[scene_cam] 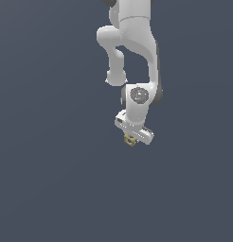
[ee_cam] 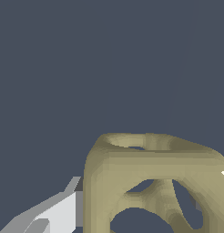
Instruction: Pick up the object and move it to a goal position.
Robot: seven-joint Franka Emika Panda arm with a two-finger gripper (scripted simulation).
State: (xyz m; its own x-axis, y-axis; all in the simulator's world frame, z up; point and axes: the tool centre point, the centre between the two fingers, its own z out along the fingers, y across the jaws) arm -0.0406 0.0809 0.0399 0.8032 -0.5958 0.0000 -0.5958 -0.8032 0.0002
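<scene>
The object is a small olive-tan open lattice cube just under the white hand of my gripper, near the middle of the exterior view. In the wrist view the object fills the space close to the camera. One grey-white finger presses flat against its side. Only a tiny white sliver of the other finger shows at the object's far side. The gripper is shut on the object and holds it against the plain dark background.
The white arm reaches down from the top of the exterior view. A uniform dark grey-blue surface surrounds everything, and no goal marker shows.
</scene>
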